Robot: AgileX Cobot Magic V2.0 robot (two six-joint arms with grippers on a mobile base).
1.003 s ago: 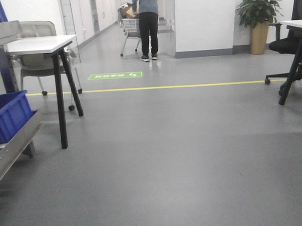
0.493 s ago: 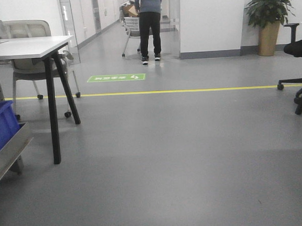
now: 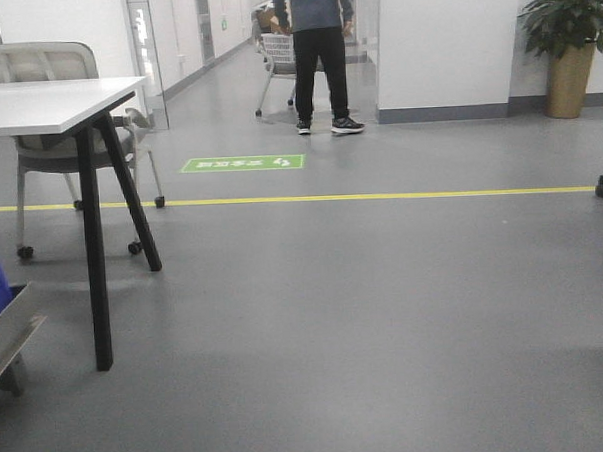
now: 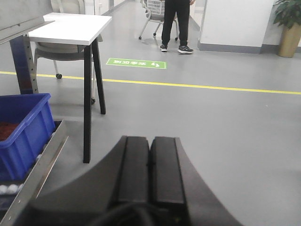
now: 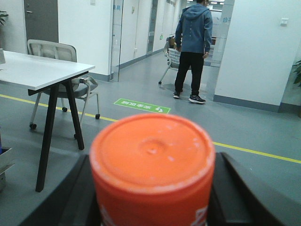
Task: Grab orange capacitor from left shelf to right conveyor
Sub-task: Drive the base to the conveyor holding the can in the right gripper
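Note:
The orange capacitor (image 5: 153,165) is a fat orange cylinder with a round flat end. It fills the lower middle of the right wrist view, held between the two black fingers (image 5: 235,193) of my right gripper (image 5: 153,202), which is shut on it. My left gripper (image 4: 150,165) is shut and empty, its two black pads pressed together above the grey floor. The left shelf's metal edge (image 3: 11,334) shows at the far left, with a blue bin (image 4: 26,132) on it. The right conveyor is out of view.
A white table on black legs (image 3: 61,101) stands at the left with a grey wheeled chair (image 3: 44,67) behind it. A yellow floor line (image 3: 380,196) crosses the room. A person (image 3: 319,50) with a trolley stands far ahead. A potted plant (image 3: 569,44) stands far right.
The front view has moved forward: the blue bin and shelf have slid almost out at the left, the table has shifted left, and the black office chair at the right has left the frame.

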